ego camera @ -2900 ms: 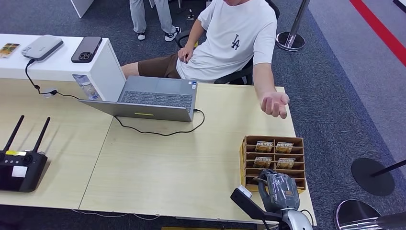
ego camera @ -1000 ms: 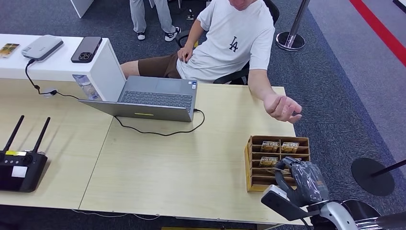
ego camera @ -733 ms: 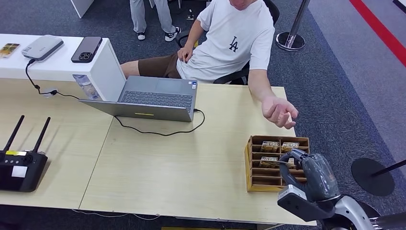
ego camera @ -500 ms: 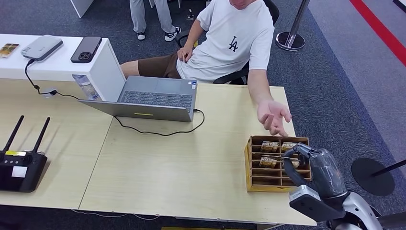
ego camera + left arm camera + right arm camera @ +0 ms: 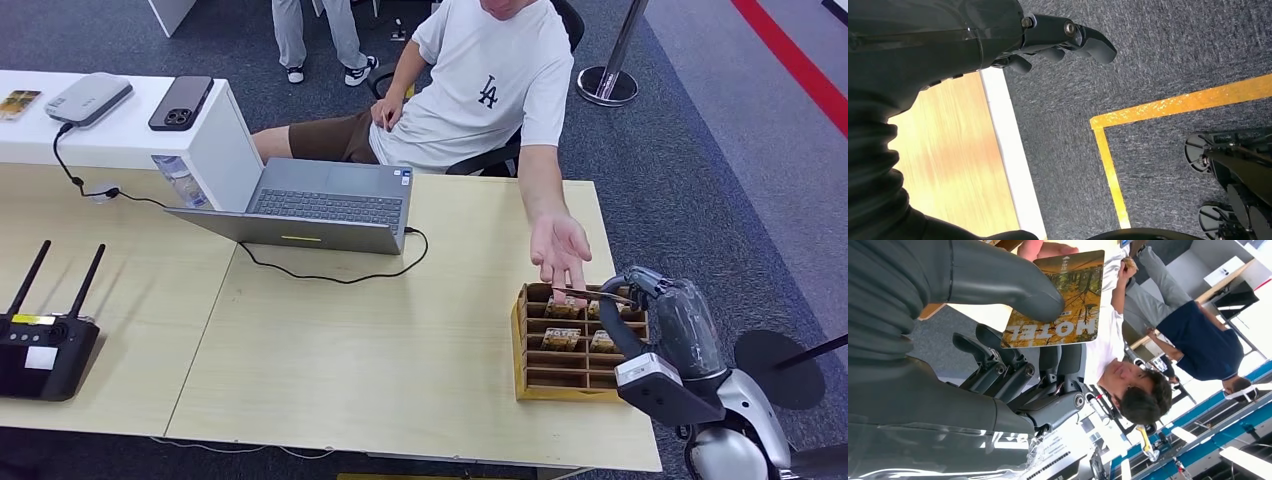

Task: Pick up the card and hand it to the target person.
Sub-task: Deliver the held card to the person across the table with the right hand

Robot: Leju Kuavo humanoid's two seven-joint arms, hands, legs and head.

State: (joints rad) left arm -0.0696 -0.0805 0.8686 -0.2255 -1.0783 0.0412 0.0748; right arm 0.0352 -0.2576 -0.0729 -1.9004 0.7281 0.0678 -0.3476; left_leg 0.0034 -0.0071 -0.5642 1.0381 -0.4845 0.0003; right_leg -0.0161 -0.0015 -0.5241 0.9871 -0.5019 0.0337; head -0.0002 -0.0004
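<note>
At the worktop's (image 5: 400,340) five o'clock corner, above the wooden card rack (image 5: 520,340), the right hand (image 5: 655,310) pinches the card (image 5: 1058,300) between thumb and fingers; in the right wrist view it is a "HOTEL" card held flat. In the head view it shows as a thin edge pointing toward nine o'clock, its tip just beside the seated person's outstretched hand (image 5: 558,245), fingers spread. The step in hand looks like the handover itself. The next move likely calls for easing the card into that palm and letting go only once it is taken. The left hand (image 5: 1058,37) hangs over the carpet, fingers loosely curled, holding nothing.
</note>
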